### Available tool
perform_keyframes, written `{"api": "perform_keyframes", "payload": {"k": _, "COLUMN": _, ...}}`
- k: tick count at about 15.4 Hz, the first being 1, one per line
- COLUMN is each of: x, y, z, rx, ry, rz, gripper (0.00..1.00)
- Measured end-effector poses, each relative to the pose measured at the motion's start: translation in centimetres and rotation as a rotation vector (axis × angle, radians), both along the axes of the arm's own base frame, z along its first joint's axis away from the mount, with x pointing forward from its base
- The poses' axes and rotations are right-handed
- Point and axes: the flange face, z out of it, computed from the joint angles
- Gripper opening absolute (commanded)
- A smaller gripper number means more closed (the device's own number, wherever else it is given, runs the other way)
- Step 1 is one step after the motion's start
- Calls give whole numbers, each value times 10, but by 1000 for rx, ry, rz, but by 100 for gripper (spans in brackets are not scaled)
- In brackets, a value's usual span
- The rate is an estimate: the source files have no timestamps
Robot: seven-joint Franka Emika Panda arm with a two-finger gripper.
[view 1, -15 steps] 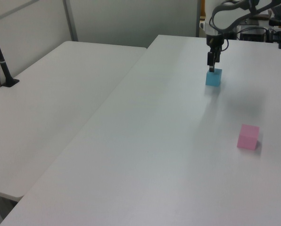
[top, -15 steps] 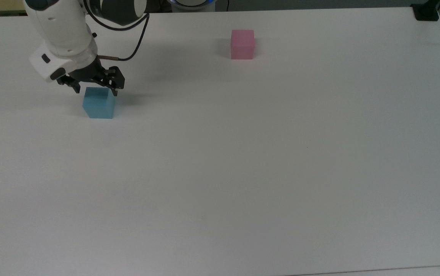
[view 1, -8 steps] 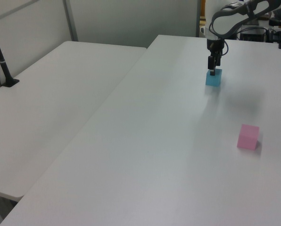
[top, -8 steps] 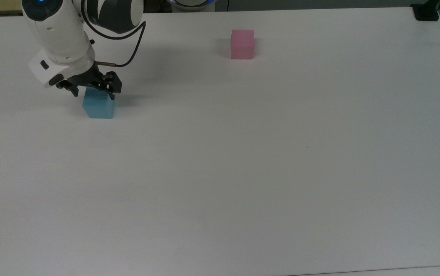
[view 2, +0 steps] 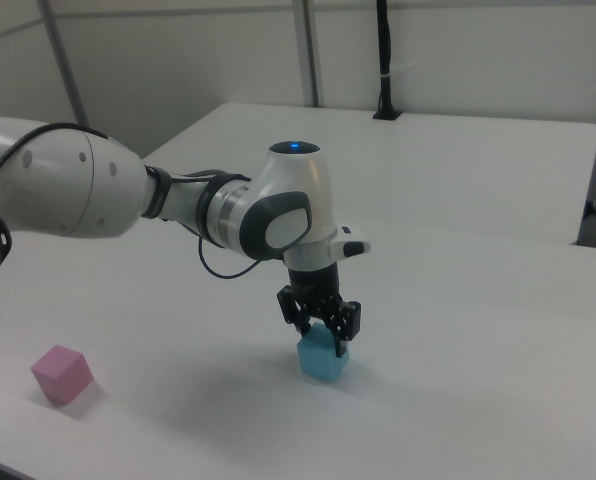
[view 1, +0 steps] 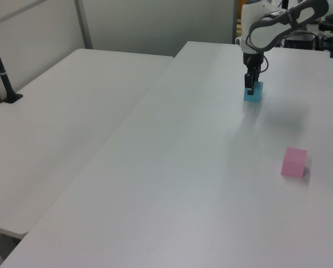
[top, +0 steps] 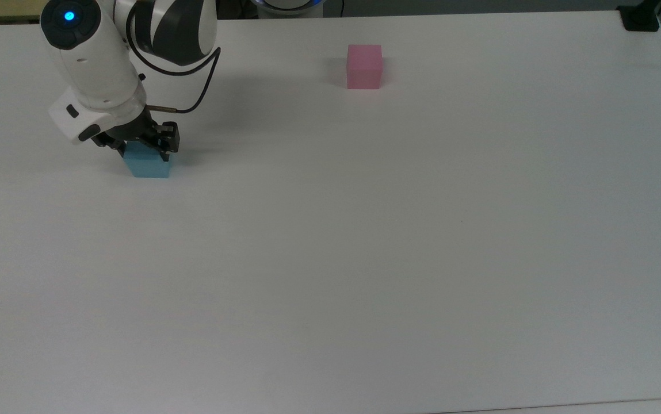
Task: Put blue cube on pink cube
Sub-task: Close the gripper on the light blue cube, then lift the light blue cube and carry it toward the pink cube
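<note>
The blue cube (top: 149, 167) rests on the white table (top: 365, 230) at the top view's left; it also appears as the blue cube (view 1: 254, 95) and the blue cube (view 2: 323, 362). My gripper (top: 143, 150) has come down over it from above, open, with one black finger on each side of the cube's upper part. The same straddle shows at the gripper (view 2: 320, 335) and the gripper (view 1: 249, 88). The pink cube (top: 364, 66) stands alone just right of the top view's centre, near the back edge, seen too as the pink cube (view 1: 294, 162) and the pink cube (view 2: 62, 373).
A black clamp base (top: 641, 17) sits at the table's far right corner in the top view. A second white table (view 1: 60, 106) adjoins on the left view's left, with a black pole (view 1: 1, 70) on it. The arm's cable (top: 201, 86) loops beside the wrist.
The gripper has descended from just above the blue cube to around its upper part, fingers still apart. Neither cube has moved.
</note>
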Motion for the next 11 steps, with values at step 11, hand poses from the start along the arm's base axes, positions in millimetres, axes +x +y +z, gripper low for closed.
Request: {"api": "perform_keyframes", "payload": {"k": 11, "x": 10, "y": 9, "z": 74, "rx": -8, "ry": -25, "rz": 10, "gripper": 24}}
